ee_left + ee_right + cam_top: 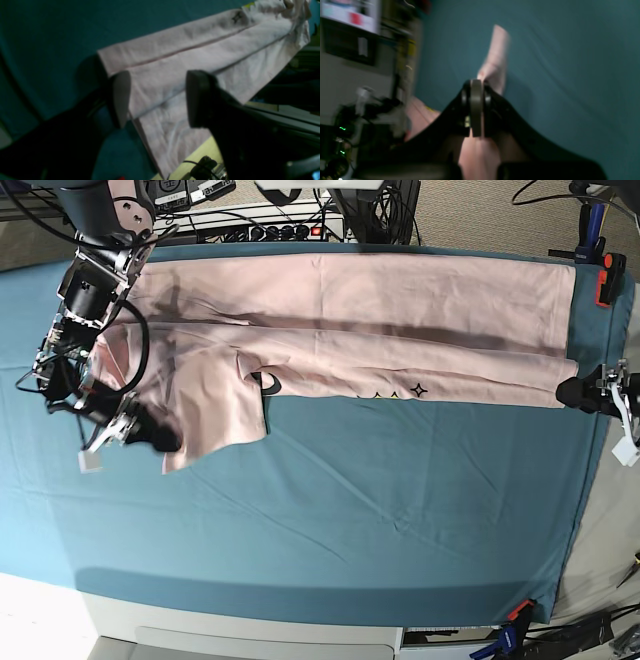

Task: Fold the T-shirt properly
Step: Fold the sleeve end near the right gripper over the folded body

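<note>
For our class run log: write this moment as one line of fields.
task: fold T-shirt | left gripper: open over hem | right gripper: shut on sleeve | shirt: part-folded lengthwise on teal cloth

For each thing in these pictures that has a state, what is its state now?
T-shirt: partly folded lengthwise, spread across the table.
Sleeve: held up off the table by the right tool.
Left tool: open, at the shirt's end edge.
Right tool: shut on the sleeve edge.
Table cloth: spread flat, clamped at corners.
</note>
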`<state>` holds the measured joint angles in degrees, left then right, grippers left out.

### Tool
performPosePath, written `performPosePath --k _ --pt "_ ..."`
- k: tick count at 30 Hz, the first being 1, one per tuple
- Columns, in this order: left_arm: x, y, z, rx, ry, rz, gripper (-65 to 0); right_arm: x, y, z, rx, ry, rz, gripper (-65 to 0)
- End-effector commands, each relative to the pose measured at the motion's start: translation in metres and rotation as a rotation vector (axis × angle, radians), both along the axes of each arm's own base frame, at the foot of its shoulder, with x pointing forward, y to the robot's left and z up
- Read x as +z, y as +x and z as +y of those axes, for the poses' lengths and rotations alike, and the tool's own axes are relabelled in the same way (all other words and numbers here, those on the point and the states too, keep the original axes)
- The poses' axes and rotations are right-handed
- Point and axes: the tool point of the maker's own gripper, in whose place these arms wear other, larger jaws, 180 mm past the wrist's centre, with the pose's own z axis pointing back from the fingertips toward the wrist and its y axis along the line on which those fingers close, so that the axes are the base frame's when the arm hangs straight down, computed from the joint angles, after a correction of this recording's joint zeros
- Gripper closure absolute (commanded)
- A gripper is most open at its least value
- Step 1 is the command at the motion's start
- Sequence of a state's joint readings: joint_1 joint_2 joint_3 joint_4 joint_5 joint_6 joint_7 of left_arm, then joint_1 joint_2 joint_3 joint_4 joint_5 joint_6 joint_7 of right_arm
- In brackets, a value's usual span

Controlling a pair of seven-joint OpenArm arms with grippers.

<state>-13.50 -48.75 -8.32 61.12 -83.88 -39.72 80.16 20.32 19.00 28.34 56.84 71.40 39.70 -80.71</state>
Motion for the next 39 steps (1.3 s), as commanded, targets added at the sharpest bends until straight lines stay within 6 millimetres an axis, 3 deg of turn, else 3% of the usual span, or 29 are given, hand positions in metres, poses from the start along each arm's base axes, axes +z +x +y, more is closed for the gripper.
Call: performPosePath --k 1,5,8,11,14,18,21,29,39 --pt "0.017 0.009 0.009 0.005 0.012 -0.047 -35.9 0.032 0.012 -0.009 -0.013 -0.020 -0.102 0.0" --pt "0.017 0.009 0.009 0.005 0.012 -0.047 -35.9 0.065 0.005 -0.006 0.016 -0.149 -0.219 0.0" --pt "0.018 0.009 0.009 0.005 0.013 -0.047 -35.9 0.077 -0.010 0.003 0.050 -0.254 -0.272 0.0" --pt "0.018 0.009 0.009 0.005 0.012 -0.048 -35.9 0.067 -0.034 0.024 0.129 -0.328 -0.266 0.0" --pt "0.018 0.009 0.009 0.005 0.012 -0.048 -35.9 0.043 -0.065 0.053 0.235 -0.355 -0.215 0.0" --pt "0.018 0.009 0.009 0.005 0.013 -0.048 -35.9 0.014 -0.108 0.091 0.343 -0.330 -0.146 0.0" --pt "0.018 0.009 0.009 0.005 0.013 -0.047 -35.9 0.006 -0.134 0.108 0.377 -0.311 -0.121 0.0" --pt "0.017 0.009 0.009 0.005 0.012 -0.047 -35.9 0.004 -0.179 0.121 0.431 -0.333 -0.094 0.0" --pt "0.017 0.009 0.009 0.005 0.012 -0.047 -35.9 -0.010 -0.207 0.122 0.447 -0.310 -0.018 0.0"
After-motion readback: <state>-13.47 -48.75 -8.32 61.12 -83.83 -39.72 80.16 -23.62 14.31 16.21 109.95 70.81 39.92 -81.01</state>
